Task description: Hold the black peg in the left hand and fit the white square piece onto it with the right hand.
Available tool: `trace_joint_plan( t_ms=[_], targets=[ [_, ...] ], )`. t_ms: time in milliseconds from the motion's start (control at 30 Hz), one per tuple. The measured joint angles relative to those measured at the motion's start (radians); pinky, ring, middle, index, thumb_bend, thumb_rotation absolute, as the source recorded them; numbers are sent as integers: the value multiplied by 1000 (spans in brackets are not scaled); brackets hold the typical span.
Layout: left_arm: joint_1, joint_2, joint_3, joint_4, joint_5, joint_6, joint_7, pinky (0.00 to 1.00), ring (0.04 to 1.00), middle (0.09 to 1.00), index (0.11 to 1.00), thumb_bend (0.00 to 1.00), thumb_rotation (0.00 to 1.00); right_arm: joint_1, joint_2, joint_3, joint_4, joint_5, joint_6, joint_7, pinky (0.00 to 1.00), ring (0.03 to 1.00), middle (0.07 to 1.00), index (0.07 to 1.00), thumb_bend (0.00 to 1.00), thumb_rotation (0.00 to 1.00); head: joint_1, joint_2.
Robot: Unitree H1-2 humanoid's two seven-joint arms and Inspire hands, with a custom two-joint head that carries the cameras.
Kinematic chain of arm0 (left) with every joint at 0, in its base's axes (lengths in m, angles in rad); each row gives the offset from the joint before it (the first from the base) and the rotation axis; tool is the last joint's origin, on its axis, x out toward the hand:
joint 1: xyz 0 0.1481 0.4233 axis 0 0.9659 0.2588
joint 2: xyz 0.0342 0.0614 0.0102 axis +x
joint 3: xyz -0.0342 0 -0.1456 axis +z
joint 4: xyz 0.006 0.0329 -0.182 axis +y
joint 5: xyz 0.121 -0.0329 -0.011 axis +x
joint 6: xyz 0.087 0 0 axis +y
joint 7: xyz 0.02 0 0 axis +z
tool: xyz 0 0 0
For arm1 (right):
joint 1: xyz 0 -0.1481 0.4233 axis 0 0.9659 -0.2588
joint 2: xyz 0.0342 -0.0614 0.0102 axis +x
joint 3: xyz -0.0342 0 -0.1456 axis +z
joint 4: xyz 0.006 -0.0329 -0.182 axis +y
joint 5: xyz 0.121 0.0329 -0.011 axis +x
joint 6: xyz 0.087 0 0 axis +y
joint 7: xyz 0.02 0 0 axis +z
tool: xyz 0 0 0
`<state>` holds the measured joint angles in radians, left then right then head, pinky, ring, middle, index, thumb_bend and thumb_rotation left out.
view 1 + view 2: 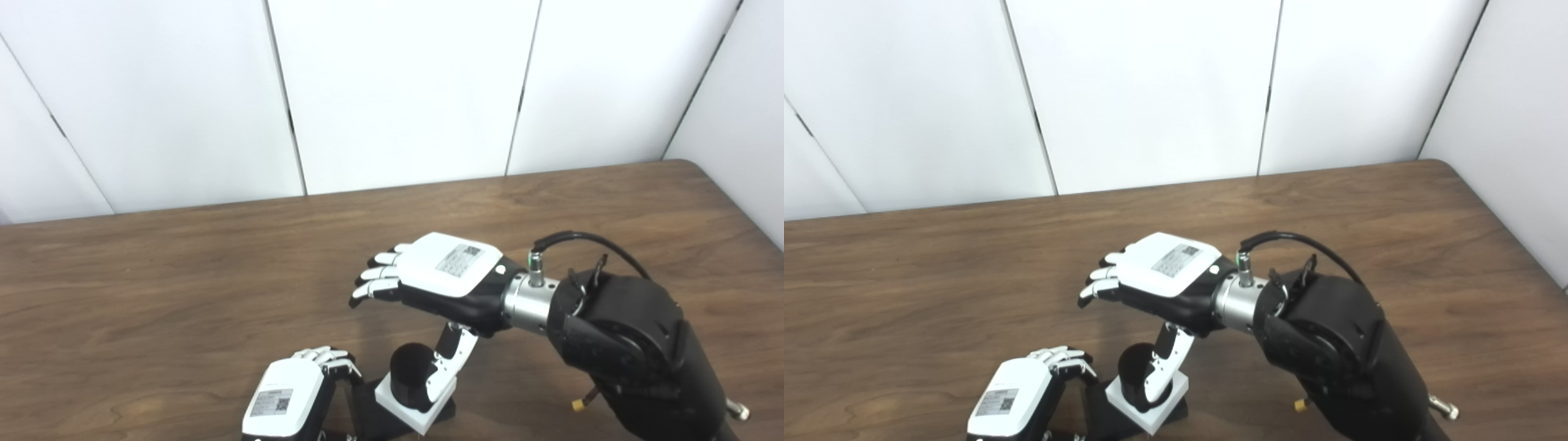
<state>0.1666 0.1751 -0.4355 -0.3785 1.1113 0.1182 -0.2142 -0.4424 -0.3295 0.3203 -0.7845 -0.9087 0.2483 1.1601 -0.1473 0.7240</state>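
White square piece (411,405) sits ringed on upright black peg (409,373) at surface's near edge; right hand (442,275) above, fingers spread; left hand (294,395) beside, grip unclear.

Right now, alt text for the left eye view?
A white square piece sits around a black cylindrical peg on a brown wooden table. The right hand hovers open above it, thumb reaching down beside the peg; the left hand rests curled just left.

I work in what looks like a lab test cell: a bare wooden table (184,275) hemmed by plain white partition panels (398,92).
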Motion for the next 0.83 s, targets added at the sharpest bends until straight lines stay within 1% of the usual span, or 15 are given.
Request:
trace_joint_plan(
  t_ms=[233,367,400,433,533,600,667,733,833],
  targets=[
    [-1,1,1,0,0,0,0,841,829,770,490,514,53,-28,-9,-15,-36,2,26,1,970,962,912,856,1000,478,3,-2],
    [-4,2,1,0,1,0,-6,847,828,768,495,513,65,-38,-16,-18,-57,10,37,1,963,960,908,853,1000,473,5,-2],
    [-5,2,1,0,2,0,-10,845,824,767,592,608,118,-38,-18,-18,-57,11,39,1,961,959,909,851,1000,477,6,-2],
    [-7,2,0,-1,7,0,-15,846,824,772,661,667,170,-38,-20,-18,-57,13,41,1,961,959,910,848,1000,478,6,0],
    [-9,8,-5,-7,34,-1,-28,862,835,805,775,755,289,-38,-25,-18,-57,18,45,1,958,956,909,843,1000,477,6,2],
    [-10,11,-8,-11,52,-1,-36,881,847,826,810,776,334,-38,-26,-18,-57,19,46,1,957,955,908,844,1000,476,5,0],
    [-11,11,-11,-14,69,-1,-45,908,866,854,846,827,379,-38,-26,-19,-57,20,47,1,957,954,907,851,1000,475,3,2],
    [-13,11,-11,-16,78,-3,-54,915,875,871,874,879,388,-36,-26,-20,-57,22,47,0,957,954,906,853,1000,471,3,2],
    [-16,12,-12,-16,84,-6,-60,925,890,894,916,960,371,-33,-26,-22,-57,24,47,0,950,953,908,854,1000,461,6,3]
  ],
)
